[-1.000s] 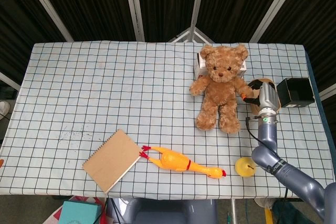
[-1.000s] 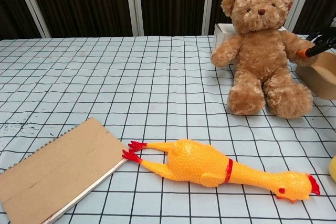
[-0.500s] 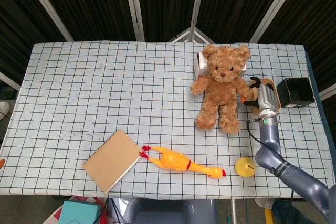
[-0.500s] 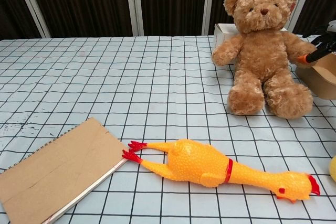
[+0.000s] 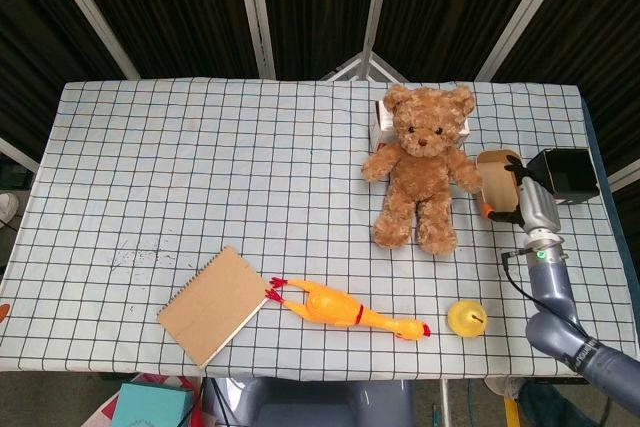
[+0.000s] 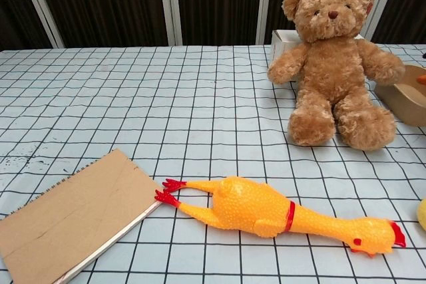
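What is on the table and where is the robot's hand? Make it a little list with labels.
hand in view: right hand, beside the teddy bear, not touching it
right of bear: brown box, black box
behind bear: white box
front: rubber chicken, notebook, yellow ball
surface: checked tablecloth

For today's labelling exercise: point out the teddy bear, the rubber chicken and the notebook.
teddy bear [image 5: 419, 179]: head view, on its belly.
rubber chicken [image 6: 256, 205]: chest view, on its body.
notebook [image 5: 213, 304]: head view, middle of its brown cover.
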`<control>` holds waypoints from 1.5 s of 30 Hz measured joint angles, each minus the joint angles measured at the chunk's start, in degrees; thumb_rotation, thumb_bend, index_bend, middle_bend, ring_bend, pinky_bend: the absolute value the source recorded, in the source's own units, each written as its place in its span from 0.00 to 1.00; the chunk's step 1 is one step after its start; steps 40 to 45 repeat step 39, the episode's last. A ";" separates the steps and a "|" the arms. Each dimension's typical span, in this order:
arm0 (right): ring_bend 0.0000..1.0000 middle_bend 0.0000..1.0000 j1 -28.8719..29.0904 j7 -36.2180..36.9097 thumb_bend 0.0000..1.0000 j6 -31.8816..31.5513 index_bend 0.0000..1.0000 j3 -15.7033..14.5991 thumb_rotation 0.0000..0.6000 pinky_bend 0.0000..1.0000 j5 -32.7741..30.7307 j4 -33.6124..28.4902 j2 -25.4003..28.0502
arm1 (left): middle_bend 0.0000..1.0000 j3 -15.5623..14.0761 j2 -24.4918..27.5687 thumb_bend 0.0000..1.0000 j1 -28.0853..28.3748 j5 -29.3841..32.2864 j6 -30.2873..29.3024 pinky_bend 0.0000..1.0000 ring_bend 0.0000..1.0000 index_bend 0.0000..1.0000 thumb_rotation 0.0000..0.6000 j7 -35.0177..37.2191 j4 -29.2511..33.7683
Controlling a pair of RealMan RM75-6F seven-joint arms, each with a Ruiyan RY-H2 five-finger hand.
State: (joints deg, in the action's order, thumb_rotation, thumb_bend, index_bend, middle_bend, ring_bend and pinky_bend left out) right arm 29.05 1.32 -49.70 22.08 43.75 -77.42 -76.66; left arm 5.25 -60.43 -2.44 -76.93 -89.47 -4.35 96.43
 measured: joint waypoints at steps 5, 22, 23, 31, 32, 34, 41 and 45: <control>0.07 0.16 -6.16 3.28 0.33 -5.40 0.00 -4.02 1.00 0.00 8.74 -7.32 3.83 | 0.00 -0.31 0.06 0.27 -0.18 -0.59 -0.24 0.14 0.00 0.22 1.00 0.45 0.00; 0.06 0.16 -21.19 0.88 0.33 -32.65 0.01 -18.47 1.00 0.00 42.21 -4.87 7.58 | 0.00 -1.08 0.29 0.27 -0.91 -2.69 -1.64 0.14 0.00 0.22 1.00 1.99 -0.03; 0.06 0.16 -21.86 0.13 0.33 -33.32 0.01 -18.82 1.00 0.00 42.48 -4.94 7.66 | 0.00 -1.13 0.32 0.27 -0.91 -2.79 -1.60 0.14 0.00 0.22 1.00 2.13 -0.06; 0.01 0.15 -22.62 -4.66 0.33 -34.79 0.01 -18.83 1.00 0.00 42.52 -5.02 7.69 | 0.00 -1.55 1.06 0.27 -1.13 -3.70 -1.57 0.13 0.00 0.22 1.00 4.70 -0.54; 0.01 0.15 -22.72 -5.22 0.33 -34.66 0.01 -18.72 1.00 0.00 41.90 -5.14 7.68 | 0.00 -1.52 1.16 0.27 -1.20 -3.71 -1.66 0.13 0.00 0.22 1.00 5.14 -0.64; 0.01 0.15 -22.74 -5.42 0.33 -34.11 0.01 -18.53 1.00 0.00 40.90 -5.18 7.65 | 0.00 -1.43 1.39 0.27 -1.34 -3.69 -1.84 0.14 0.00 0.22 1.00 6.12 -0.91; 0.01 0.14 -22.53 -5.72 0.33 -32.27 0.01 -18.27 1.00 0.00 39.42 -4.71 7.70 | 0.00 -1.27 1.78 0.27 -1.66 -3.67 -2.24 0.13 0.00 0.22 1.00 7.85 -1.47; 0.01 0.14 -22.53 -5.72 0.33 -32.27 0.01 -18.27 1.00 0.00 39.42 -4.71 7.70 | 0.00 -1.27 1.78 0.27 -1.66 -3.67 -2.24 0.13 0.00 0.22 1.00 7.85 -1.47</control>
